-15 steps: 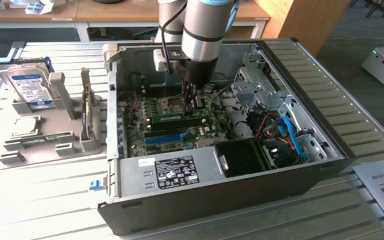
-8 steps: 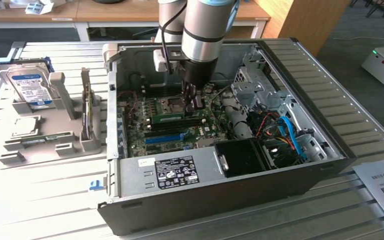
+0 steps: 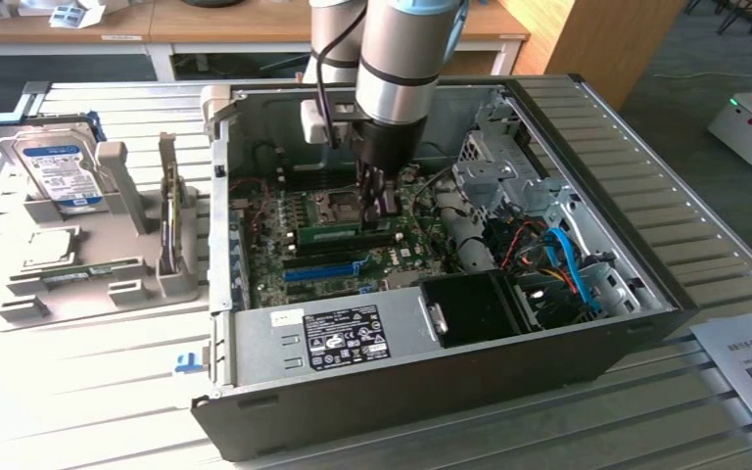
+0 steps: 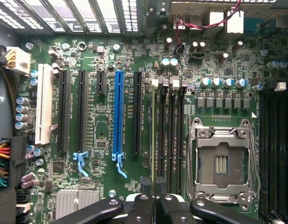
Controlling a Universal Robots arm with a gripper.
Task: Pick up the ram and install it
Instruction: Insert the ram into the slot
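Note:
Seen edge-on in the wrist view, the ram [image 4: 154, 130] is a thin green line lying along the first of the black memory slots [image 4: 168, 130], beside a black expansion slot. My gripper [image 4: 153, 185] is shut on its near end, both black fingers pinched against it. In the exterior view the ram [image 3: 340, 233] stands on edge low over the motherboard [image 3: 278, 230], inside the open computer case [image 3: 390, 343]. The gripper [image 3: 379, 211] reaches straight down onto it from the arm. Whether the stick is fully down in the slot I cannot tell.
The CPU socket [image 4: 221, 163] lies just beside the memory slots. A black fan shroud [image 3: 481, 305] and blue cables [image 3: 572, 262] fill the case's right side in the exterior view. Left of the case, a grey fixture [image 3: 115, 235] holds a hard drive [image 3: 56, 166].

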